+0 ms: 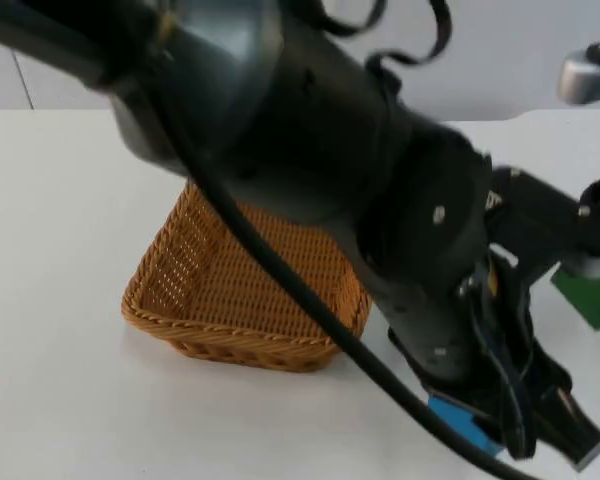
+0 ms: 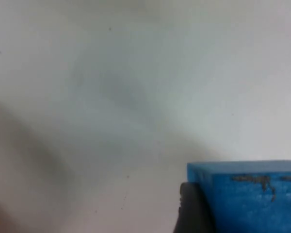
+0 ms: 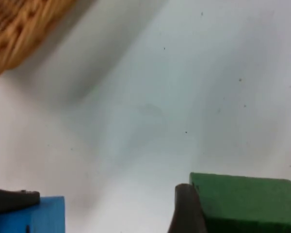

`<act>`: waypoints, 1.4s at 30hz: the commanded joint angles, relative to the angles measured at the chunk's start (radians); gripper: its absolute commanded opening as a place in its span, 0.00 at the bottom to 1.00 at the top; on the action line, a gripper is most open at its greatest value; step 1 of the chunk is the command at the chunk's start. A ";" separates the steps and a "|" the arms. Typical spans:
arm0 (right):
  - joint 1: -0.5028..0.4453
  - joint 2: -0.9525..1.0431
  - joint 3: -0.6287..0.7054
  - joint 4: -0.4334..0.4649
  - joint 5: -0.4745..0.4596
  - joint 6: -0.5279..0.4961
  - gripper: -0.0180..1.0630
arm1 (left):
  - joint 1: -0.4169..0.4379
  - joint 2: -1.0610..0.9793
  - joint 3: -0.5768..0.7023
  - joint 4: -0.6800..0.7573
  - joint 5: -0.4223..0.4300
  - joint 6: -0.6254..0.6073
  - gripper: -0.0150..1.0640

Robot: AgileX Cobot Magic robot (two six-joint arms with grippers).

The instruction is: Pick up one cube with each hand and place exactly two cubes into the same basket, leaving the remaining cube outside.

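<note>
We see a tan basket (image 1: 235,300) of tight woven wicker with a braided rim on the plain white surface (image 1: 60,230). The blue cube (image 2: 252,196) is bright blue with dark scuffs along its upper edge. The green cube (image 3: 247,201) is flat mid-green. Both arms are black.

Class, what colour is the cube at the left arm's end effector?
Blue cube; the left wrist view shows it best.
</note>
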 commanded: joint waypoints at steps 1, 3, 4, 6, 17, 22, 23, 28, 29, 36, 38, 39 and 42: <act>0.000 -0.031 -0.003 -0.001 0.018 0.001 0.01 | 0.002 -0.034 -0.003 0.003 0.016 -0.004 0.01; 0.000 -0.054 -0.003 -0.007 0.040 0.001 0.01 | 0.002 -0.056 -0.003 0.007 0.039 -0.004 0.01; 0.000 -0.061 -0.003 -0.007 0.053 0.001 0.01 | 0.002 -0.069 -0.003 0.007 0.052 -0.006 0.01; 0.000 -0.067 -0.003 -0.007 0.065 0.001 0.01 | 0.002 -0.077 -0.003 0.007 0.065 -0.007 0.01; 0.000 -0.131 -0.062 -0.007 0.187 0.001 0.01 | 0.002 -0.160 -0.003 0.007 0.138 -0.007 0.01; 0.000 -0.133 -0.087 -0.005 0.226 0.001 0.01 | 0.002 -0.225 -0.003 0.024 0.180 -0.007 0.01; 0.000 -0.133 -0.087 -0.005 0.226 0.001 0.01 | 0.002 -0.225 -0.003 0.024 0.180 -0.007 0.01; 0.000 -0.133 -0.087 -0.005 0.228 0.001 0.01 | 0.002 -0.267 -0.001 0.086 0.227 -0.039 0.01; 0.000 -0.133 -0.087 -0.005 0.228 0.001 0.01 | 0.002 -0.275 -0.001 0.110 0.242 -0.051 0.01; 0.000 -0.133 -0.087 0.002 0.230 0.001 0.01 | 0.002 -0.305 0.048 0.141 0.246 -0.078 0.01; 0.000 -0.133 -0.087 0.002 0.230 0.001 0.01 | 0.002 -0.305 0.048 0.141 0.250 -0.078 0.01; 0.000 -0.133 -0.087 0.002 0.230 0.001 0.01 | 0.002 -0.305 0.048 0.141 0.253 -0.078 0.01; 0.000 -0.133 -0.087 0.004 0.230 0.001 0.01 | 0.002 -0.305 0.048 0.141 0.253 -0.078 0.01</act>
